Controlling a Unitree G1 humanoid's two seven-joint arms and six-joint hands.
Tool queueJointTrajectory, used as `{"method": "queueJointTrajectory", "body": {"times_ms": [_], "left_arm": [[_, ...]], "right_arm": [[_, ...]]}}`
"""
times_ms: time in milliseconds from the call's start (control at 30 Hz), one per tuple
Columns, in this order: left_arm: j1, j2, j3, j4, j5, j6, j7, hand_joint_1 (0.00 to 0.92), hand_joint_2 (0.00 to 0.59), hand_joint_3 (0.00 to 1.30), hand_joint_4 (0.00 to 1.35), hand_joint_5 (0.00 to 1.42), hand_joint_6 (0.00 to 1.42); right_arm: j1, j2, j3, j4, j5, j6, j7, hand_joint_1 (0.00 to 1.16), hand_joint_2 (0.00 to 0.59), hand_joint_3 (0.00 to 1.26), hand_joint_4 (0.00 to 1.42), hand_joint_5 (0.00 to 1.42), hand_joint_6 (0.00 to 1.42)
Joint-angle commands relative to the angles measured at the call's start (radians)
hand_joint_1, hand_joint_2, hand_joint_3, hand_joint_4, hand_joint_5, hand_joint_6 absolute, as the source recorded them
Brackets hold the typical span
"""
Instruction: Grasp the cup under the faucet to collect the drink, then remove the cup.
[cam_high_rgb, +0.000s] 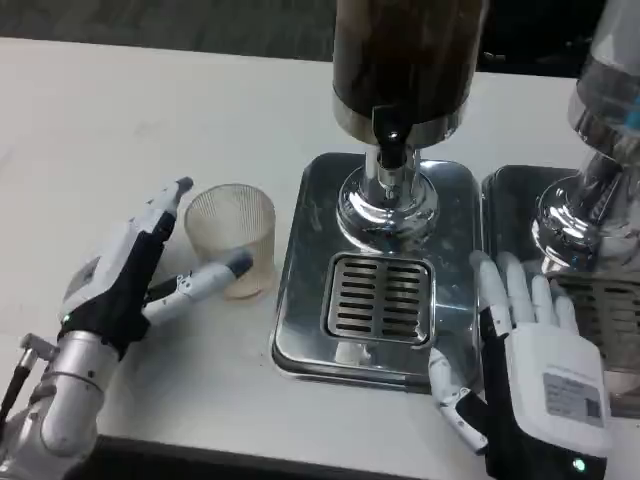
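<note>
A ribbed, translucent cup (232, 238) is standing upright on the white table (90, 130), just left of the steel dispenser base (300, 300) rather than on the drip grate (379, 297) below the faucet (390, 150); it is not yet where the drink would fall. The robot's left hand (135, 270) is reaching in from the left with its fingers spread wide around the cup, one finger (170, 200) lying near the rim on the far side and another (215, 272) crossing low in front, apparently bracketing the cup for a side grasp. Whether the fingers are already touching the cup wall cannot be told; the hand is not yet closing on it. The right hand (530, 340) is hovering above the table, fingers extended and holding nothing, between the grate and a second dispenser (600, 150) at right, seemingly waiting near the dark-filled tank (410, 50). Judging by the layout, the cup is still needing a short carry rightward onto the grate.
</note>
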Motion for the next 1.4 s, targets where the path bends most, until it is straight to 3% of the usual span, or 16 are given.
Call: {"method": "queueJointTrajectory", "body": {"times_ms": [33, 333, 667, 933, 1233, 1400], "left_arm": [[-0.026, -0.008, -0.009, 0.024, 0.003, 0.009, 0.016, 0.332, 0.030, 0.00, 0.00, 0.00, 0.00], [-0.049, -0.070, -0.025, 0.042, 0.016, 0.048, 0.115, 0.429, 0.037, 0.00, 0.00, 0.00, 0.00], [-0.056, -0.143, -0.016, 0.073, -0.026, 0.051, 0.094, 0.458, 0.039, 0.00, 0.00, 0.08, 0.05], [-0.073, -0.158, -0.030, 0.093, -0.036, 0.076, 0.065, 0.492, 0.041, 0.00, 0.00, 0.15, 0.10], [-0.103, -0.153, -0.038, 0.101, -0.038, 0.095, -0.003, 0.545, 0.041, 0.00, 0.00, 0.22, 0.28], [-0.103, -0.157, -0.041, 0.106, -0.040, 0.108, -0.014, 0.576, 0.051, 0.08, 0.01, 0.34, 0.48]], "right_arm": [[0.012, 0.004, 0.001, -0.021, 0.002, 0.008, 0.001, 0.23, 0.538, 0.05, 0.00, 0.00, 0.00], [0.018, -0.009, 0.006, -0.046, 0.001, 0.004, 0.043, 0.21, 0.519, 0.05, 0.00, 0.00, 0.00], [0.052, -0.013, 0.019, -0.095, -0.015, 0.022, 0.069, 0.17, 0.521, 0.06, 0.00, 0.00, 0.01], [0.074, -0.004, 0.024, -0.116, -0.022, 0.044, 0.066, 0.16, 0.517, 0.07, 0.00, 0.00, 0.04], [0.084, 0.004, 0.028, -0.124, -0.022, 0.048, 0.056, 0.17, 0.511, 0.07, 0.00, 0.00, 0.07], [0.089, 0.009, 0.024, -0.126, -0.021, 0.049, 0.053, 0.17, 0.510, 0.07, 0.00, 0.00, 0.07]]}}
